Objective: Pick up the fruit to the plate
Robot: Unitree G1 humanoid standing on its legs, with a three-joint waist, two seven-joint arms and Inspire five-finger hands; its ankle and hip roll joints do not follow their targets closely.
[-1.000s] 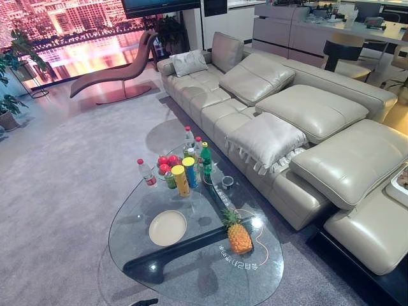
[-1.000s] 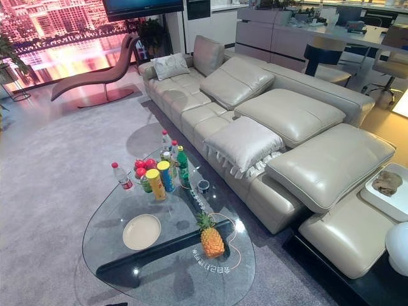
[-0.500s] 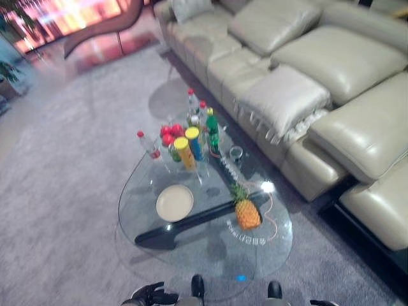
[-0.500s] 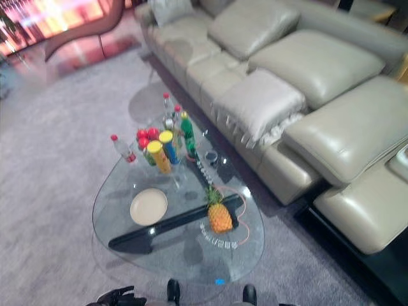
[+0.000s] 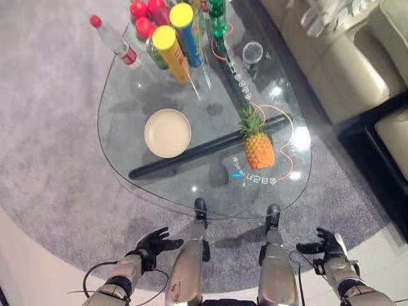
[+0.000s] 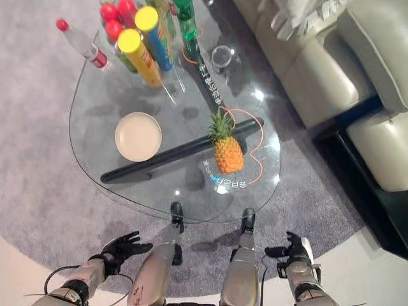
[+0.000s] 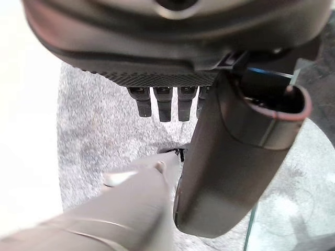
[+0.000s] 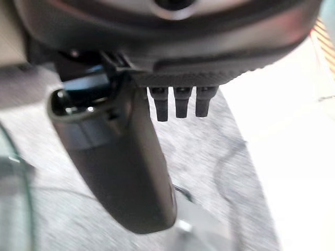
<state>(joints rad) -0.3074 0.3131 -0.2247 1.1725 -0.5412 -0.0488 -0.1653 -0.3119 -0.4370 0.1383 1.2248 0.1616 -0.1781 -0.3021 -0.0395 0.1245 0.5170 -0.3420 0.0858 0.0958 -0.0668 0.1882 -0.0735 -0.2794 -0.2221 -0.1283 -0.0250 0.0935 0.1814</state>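
Glass table [image 5: 127, 121] carries the pineapple [image 5: 259, 146] and the plate [image 5: 167, 132], well beyond our fingertips; our left hand [image 5: 152, 244] and right hand [image 5: 327, 245] hang relaxed, fingers spread, holding nothing.

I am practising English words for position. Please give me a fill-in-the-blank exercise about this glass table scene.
1. The pineapple lies on the ____ table.
2. The round plate holds ____.
3. The pineapple is on the plate's ____ side, seen by the robot.
4. The left hand and right hand have ____ fingers and hold nothing.

Missing words: glass; nothing; right; open
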